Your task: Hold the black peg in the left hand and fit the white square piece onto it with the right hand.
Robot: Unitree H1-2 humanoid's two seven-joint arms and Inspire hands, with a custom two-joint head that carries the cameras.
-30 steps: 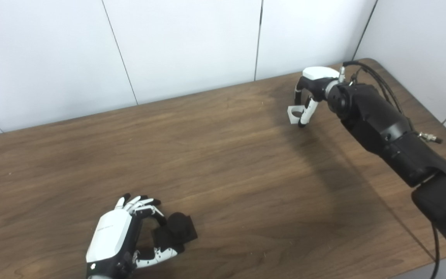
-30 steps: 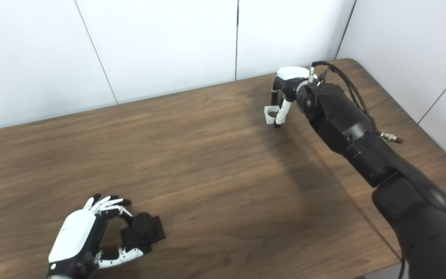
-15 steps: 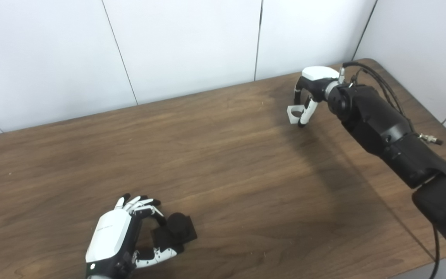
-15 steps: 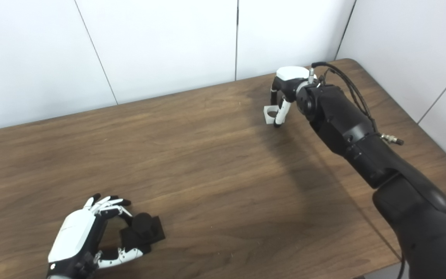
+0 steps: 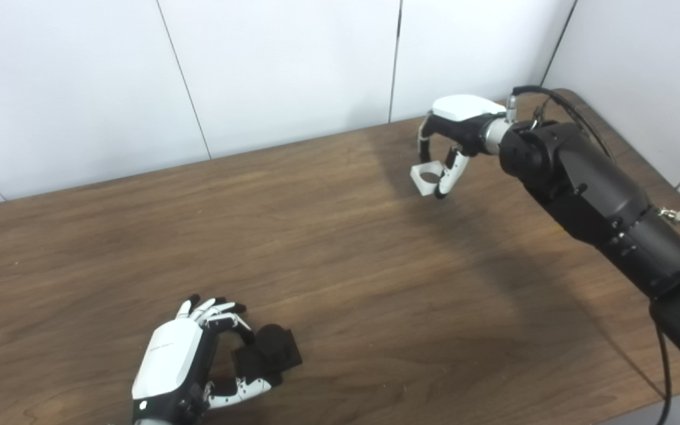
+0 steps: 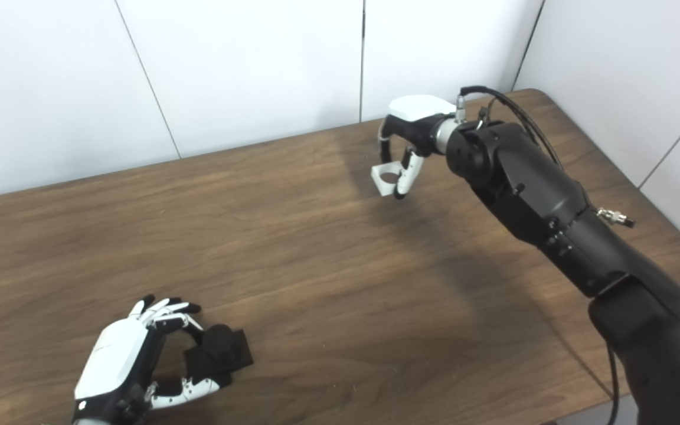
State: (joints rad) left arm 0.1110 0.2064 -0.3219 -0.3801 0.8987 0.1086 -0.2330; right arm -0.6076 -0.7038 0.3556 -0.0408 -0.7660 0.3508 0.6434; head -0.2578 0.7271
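Where the brown wooden desk [image 5: 328, 236] nears its front edge, at about seven o'clock in the view, the left hand [image 5: 183, 360] sits low with its white back turned up. Its fingers [image 5: 213, 310] and thumb curl round the black peg [image 5: 269, 351], a short round stub standing on a square black base. The base appears to rest on the desk, at three o'clock of the palm, with the fingers arched over its far side and the thumb pressed along its near side, so this hand is closed on the peg.

Bare wood fills the middle of the desk, well apart from both hands.

Up at about one o'clock, near the far edge by the white wall panels [image 5: 281, 65], the right hand [image 6: 412, 127] hangs from its black forearm [image 6: 529, 195], palm down. Its fingers and thumb pinch the white square piece [image 6: 386, 179], which is lifted clear of the wood and tilted so its round hole faces up and toward the camera. A dark shadow lies on the desk below the forearm. Black cable [image 5: 558, 100] loops over the wrist.
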